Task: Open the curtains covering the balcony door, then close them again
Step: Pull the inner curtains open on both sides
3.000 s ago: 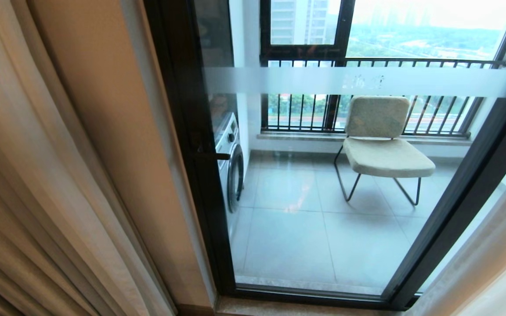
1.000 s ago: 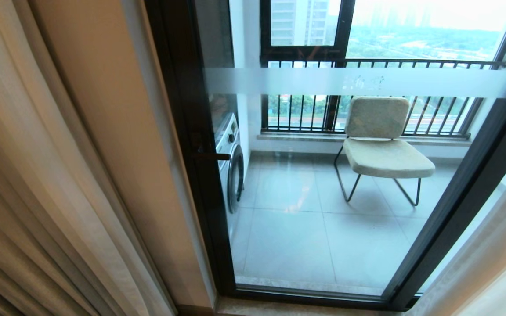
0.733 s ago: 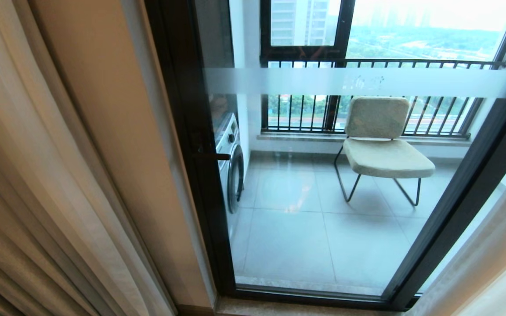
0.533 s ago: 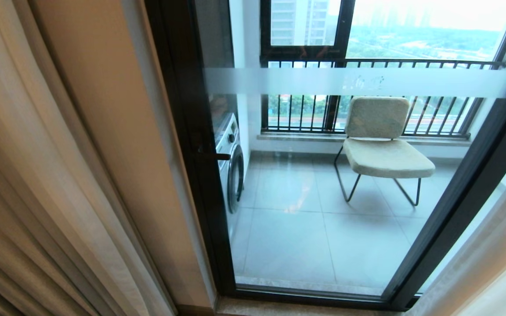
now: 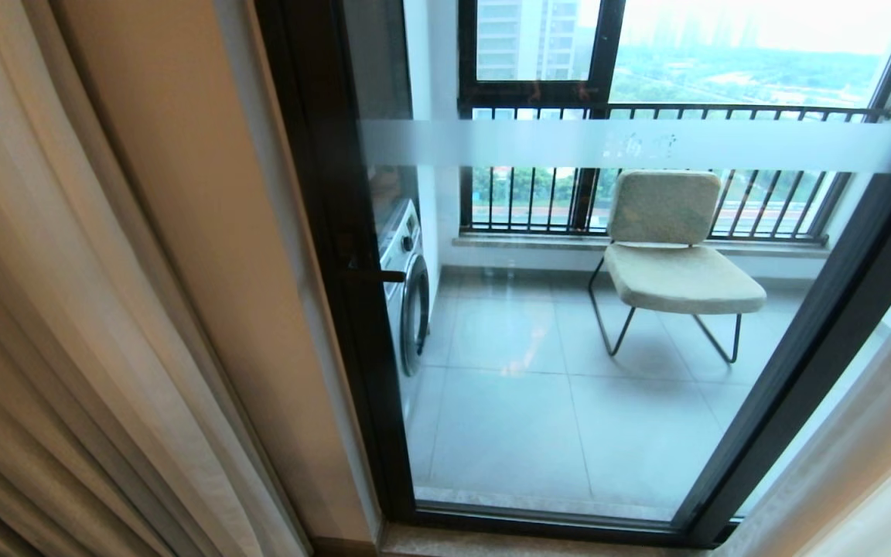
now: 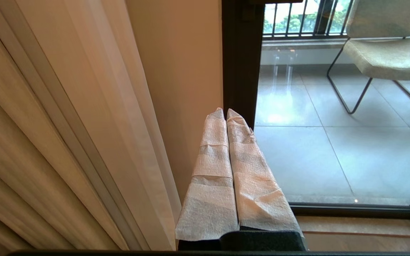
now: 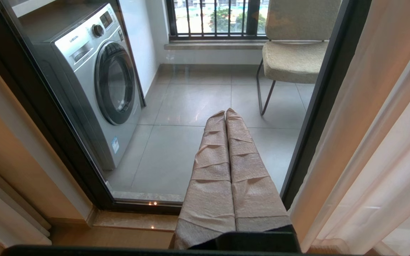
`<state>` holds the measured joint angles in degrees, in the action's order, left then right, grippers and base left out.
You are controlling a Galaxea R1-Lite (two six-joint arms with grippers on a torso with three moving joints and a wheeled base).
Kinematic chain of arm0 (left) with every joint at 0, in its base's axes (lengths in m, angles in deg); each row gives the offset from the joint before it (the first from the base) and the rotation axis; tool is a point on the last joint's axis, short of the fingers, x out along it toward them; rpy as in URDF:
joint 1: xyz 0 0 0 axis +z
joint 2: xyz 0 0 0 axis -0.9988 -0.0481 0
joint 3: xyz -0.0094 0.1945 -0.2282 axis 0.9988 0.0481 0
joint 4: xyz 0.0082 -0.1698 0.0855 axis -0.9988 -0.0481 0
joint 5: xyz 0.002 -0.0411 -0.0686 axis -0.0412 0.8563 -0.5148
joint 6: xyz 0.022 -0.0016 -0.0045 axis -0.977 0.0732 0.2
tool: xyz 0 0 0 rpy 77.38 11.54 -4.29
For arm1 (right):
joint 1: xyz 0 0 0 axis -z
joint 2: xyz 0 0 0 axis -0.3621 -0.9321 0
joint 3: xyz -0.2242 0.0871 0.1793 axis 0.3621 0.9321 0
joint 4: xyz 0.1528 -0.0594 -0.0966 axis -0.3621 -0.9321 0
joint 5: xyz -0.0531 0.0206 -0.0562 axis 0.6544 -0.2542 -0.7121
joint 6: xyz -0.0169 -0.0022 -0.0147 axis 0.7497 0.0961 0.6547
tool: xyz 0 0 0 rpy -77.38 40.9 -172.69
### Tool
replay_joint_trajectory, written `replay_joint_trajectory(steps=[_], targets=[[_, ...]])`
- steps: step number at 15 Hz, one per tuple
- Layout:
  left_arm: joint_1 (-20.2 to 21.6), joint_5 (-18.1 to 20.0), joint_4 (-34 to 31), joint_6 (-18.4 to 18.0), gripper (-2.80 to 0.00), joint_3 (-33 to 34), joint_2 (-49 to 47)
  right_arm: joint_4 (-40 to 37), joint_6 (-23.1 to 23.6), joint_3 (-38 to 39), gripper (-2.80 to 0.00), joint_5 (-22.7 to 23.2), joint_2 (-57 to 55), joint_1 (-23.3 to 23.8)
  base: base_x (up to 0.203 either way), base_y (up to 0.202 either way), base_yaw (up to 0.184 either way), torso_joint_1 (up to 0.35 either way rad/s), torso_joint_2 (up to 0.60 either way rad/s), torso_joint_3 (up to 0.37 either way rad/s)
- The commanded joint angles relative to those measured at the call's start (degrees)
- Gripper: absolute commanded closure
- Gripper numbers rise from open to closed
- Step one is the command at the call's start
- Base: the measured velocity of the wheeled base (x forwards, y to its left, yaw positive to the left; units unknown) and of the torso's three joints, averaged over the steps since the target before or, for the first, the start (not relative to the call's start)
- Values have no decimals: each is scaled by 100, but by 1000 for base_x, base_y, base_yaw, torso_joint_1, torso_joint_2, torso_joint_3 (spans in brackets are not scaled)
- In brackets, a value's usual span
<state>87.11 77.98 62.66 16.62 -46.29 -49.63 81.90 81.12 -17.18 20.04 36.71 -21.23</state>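
Beyond the glass lies a tiled balcony with a chair at the far right and a washer at the left, near the frame. Door: glass panel in a black frame, frosted strip across it, uncovered through the middle. Curtains: cream drape gathered at the left against a tan wall; sheer layer drawn to the right edge. Both stand clear of the glass, so the opening half of the task appears done.

Change: a pale blurred shape seen at the far left edge three seconds earlier is gone from the head view; nothing else has shifted over the last second. Neither arm shows in the head view now.

Left gripper: wrapped fingers pressed together, empty, low between the drape and the door frame. Right gripper: fingers likewise pressed together and empty, low before the glass, the sheer just to its right.

Reading: a pause between halves; closing has probably not begun, and each curtain edge must be caught afresh.
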Motion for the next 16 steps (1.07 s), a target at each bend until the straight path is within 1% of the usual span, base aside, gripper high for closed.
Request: replay_joint_trajectory(steps=[1,10,12,16], targets=[[-4,2,4,-1,0,1,11,-2,-3,0,0,-2,0,0,0,0,0,0,0,0],[4,10,4,-27,0,1,11,-3,-3,0,0,-2,0,0,0,0,0,0,0,0],[4,10,4,-27,0,1,11,6,-3,0,0,-2,0,0,1,-105,10,-4,-1,1],[2,4,13,-10,0,1,11,6,-12,0,0,-2,0,0,0,-188,1,3,1,3]])
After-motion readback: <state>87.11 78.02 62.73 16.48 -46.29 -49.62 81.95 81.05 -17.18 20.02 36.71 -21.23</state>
